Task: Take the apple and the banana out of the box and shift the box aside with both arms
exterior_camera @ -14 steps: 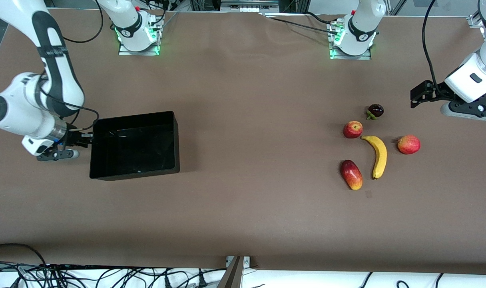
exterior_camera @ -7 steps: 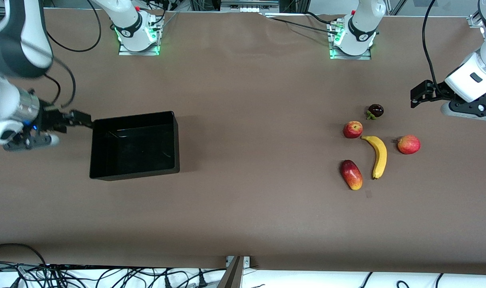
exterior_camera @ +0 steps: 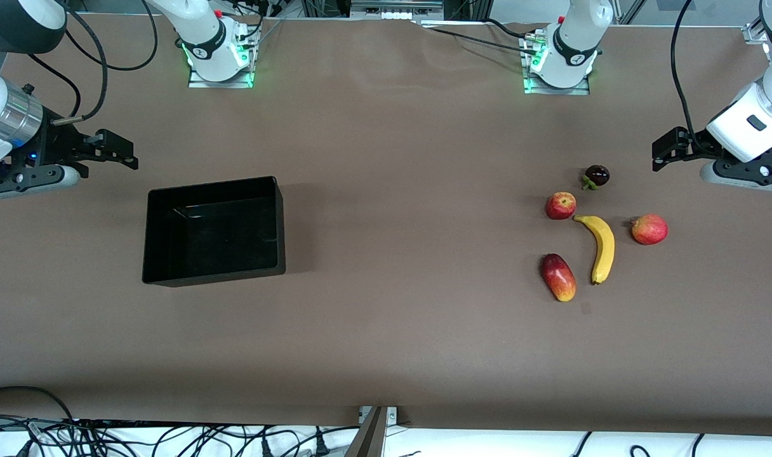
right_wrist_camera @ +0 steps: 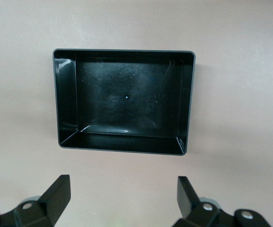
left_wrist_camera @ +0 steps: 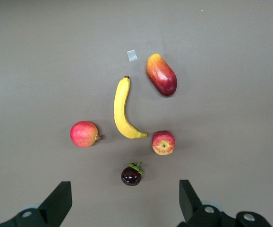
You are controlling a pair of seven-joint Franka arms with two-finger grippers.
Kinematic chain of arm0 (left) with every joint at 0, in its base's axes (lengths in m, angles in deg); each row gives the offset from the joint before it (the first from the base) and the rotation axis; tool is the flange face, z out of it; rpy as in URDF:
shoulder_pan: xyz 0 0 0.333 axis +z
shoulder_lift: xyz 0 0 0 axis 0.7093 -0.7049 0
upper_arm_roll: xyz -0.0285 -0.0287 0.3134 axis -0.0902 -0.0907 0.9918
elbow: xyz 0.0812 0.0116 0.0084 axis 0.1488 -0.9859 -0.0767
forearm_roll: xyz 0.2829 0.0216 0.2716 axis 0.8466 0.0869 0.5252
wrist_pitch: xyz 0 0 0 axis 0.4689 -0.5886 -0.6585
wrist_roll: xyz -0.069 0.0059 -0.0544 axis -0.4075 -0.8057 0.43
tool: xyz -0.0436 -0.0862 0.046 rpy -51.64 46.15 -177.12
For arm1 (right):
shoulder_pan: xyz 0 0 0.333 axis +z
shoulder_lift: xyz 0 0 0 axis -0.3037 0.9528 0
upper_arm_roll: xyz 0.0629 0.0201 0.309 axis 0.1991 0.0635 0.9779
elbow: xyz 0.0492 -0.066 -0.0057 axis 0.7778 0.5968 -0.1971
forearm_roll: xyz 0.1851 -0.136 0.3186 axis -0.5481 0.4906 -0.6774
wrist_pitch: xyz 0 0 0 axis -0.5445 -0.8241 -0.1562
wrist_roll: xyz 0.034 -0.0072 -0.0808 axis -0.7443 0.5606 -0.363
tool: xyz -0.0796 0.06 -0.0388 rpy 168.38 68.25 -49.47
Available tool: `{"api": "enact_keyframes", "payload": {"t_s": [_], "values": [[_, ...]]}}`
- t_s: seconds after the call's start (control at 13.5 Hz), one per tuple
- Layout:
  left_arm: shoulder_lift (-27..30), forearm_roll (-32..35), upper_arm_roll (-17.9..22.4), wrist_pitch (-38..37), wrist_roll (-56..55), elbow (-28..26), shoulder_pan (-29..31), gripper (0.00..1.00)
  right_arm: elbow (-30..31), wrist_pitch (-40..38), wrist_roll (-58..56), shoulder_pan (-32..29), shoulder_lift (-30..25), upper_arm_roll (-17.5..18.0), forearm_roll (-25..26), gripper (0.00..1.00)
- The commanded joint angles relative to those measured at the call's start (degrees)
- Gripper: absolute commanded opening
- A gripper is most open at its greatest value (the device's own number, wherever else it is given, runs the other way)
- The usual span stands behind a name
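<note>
With the box (exterior_camera: 213,230) empty and the apple (exterior_camera: 560,205) and banana (exterior_camera: 599,246) out, both tools, left tool (exterior_camera: 664,152) and right tool (exterior_camera: 114,150), spread apart, should retreat without touching anything.

1. The right arm (exterior_camera: 5,95) reaches out at its own end of the table, and the right gripper (exterior_camera: 116,151) hangs in the air with fingers (right_wrist_camera: 56,196) spread wide, holding nothing.
2. The left arm (exterior_camera: 751,120) waits at its end; the left gripper (exterior_camera: 668,149) is raised, its fingers (left_wrist_camera: 58,201) wide apart and empty.
</note>
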Motion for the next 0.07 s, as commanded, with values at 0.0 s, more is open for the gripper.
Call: {"api": "enact_keyframes", "payload": {"t_s": [0.0], "values": [[0.5,-0.7,0.5,-0.3,0.9,0.1,-0.4,1.00,-2.3,-1.3,0.6,0.3,0.9,0.5,0.9,1.00]]}}
